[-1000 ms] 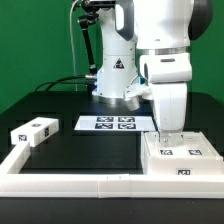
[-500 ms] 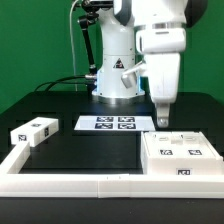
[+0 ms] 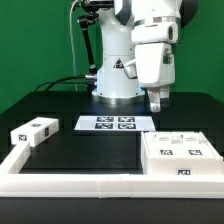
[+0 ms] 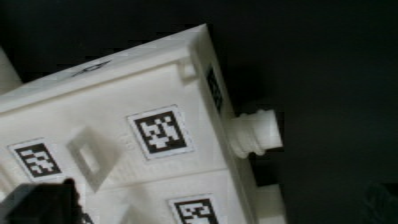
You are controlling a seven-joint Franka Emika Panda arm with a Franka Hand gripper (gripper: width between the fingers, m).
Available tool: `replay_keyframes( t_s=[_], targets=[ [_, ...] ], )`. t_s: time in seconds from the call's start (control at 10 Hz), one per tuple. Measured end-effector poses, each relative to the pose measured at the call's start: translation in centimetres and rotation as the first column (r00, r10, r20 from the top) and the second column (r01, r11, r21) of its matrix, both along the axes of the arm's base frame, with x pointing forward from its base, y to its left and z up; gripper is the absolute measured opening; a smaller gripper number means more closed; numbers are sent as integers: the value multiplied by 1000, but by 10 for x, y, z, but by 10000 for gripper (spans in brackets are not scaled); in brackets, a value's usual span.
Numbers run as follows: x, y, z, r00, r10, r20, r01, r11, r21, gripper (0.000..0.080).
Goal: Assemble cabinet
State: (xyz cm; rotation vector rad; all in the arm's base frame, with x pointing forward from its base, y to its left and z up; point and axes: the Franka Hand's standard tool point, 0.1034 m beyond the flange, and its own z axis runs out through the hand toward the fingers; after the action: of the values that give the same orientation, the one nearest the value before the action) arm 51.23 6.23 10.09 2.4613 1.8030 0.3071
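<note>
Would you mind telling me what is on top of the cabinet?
Only its own tags show on the cabinet; the gripper hangs above, not touching. Its inside is hidden.

Even, bright overhead light in the exterior view; wrist view soft, slightly blurred.

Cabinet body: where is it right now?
Exterior view's right, at the front: the cabinet body sits against the front border rail, just in front of the marker board, with the gripper hovering above it.

White cabinet (image 3: 180,155); black-and-white tags (image 4: 162,131)
</note>
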Motion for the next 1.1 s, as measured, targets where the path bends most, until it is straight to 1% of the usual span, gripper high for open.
replay_keyframes(
  t_s=[0.3,0.4,0.5,0.6,0.8,0.9,1.1],
  targets=[
    [-1,0,0,1000,-25,1,25,1000,7,797],
    [-3,1,1,988,-153,32,151,987,57,797],
    [-10,6,-2,959,-284,17,281,955,97,797],
    [-10,11,-4,925,-380,0,377,917,128,797],
    [-13,7,-13,859,-509,-50,510,846,157,797],
    [-13,8,-12,846,-531,-55,532,830,164,797],
    [-13,9,-12,767,-635,-90,640,746,185,797]
  ],
)
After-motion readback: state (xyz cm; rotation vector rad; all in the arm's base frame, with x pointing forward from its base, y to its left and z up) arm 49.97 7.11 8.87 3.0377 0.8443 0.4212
